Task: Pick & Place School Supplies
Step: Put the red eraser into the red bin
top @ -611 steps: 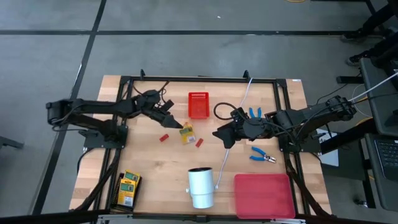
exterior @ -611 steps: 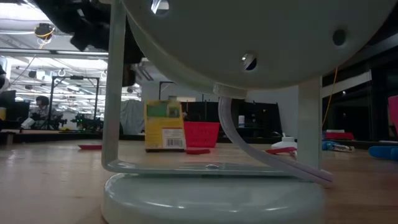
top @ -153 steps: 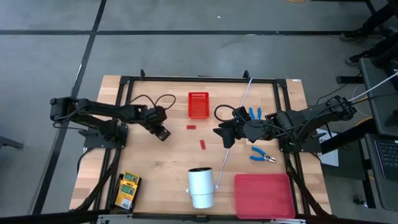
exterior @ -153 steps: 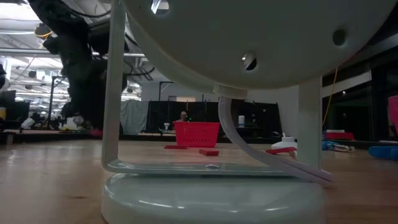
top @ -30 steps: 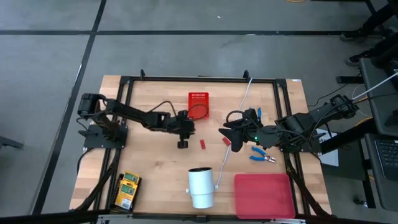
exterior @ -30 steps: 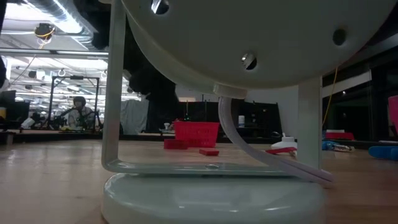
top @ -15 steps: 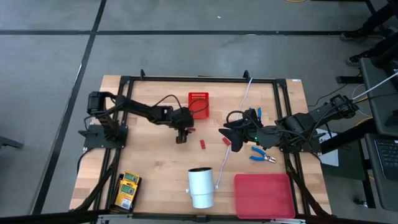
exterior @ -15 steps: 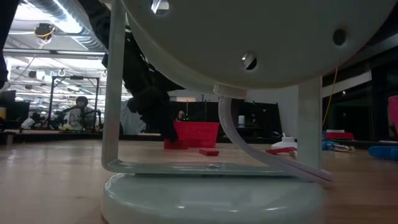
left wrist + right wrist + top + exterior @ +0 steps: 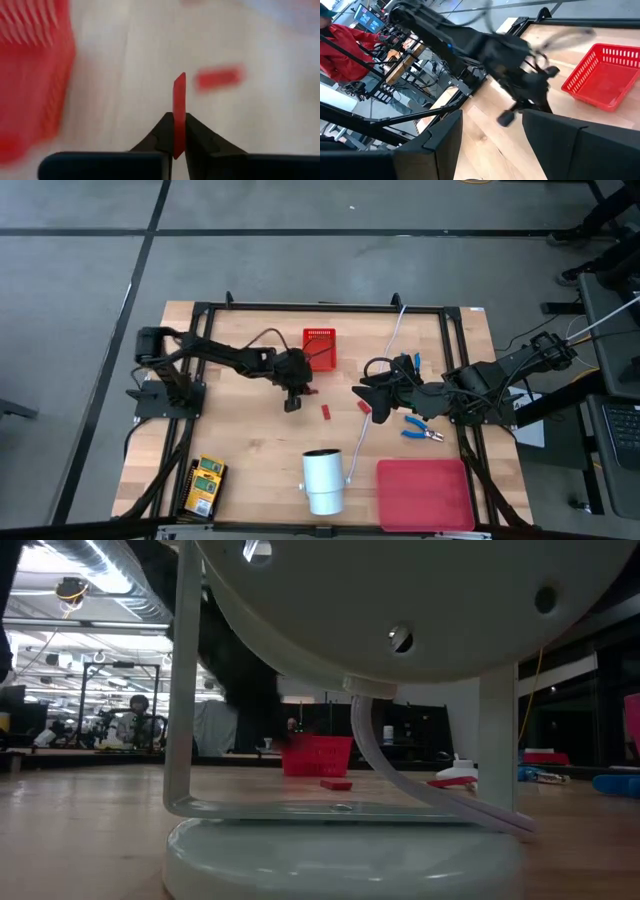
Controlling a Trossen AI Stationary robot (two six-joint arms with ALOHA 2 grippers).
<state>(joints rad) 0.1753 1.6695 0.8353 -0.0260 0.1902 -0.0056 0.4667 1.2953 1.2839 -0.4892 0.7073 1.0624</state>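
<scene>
Wooden table (image 9: 250, 440) carries two yellow-green boxes (image 9: 206, 483), two blue-handled tools (image 9: 422, 431) and three red blocks, one (image 9: 179, 114) pinched by left gripper (image 9: 176, 131); right gripper (image 9: 362, 397) gapes.

From my station I see a grey floor (image 9: 300, 270) crossed by dark lines around the wooden table (image 9: 250, 440), and beyond it a dim hall with bright ceiling lights (image 9: 60, 615), black racks (image 9: 100, 705), benches, and a person in red (image 9: 340, 47) at monitors (image 9: 367, 17).
</scene>
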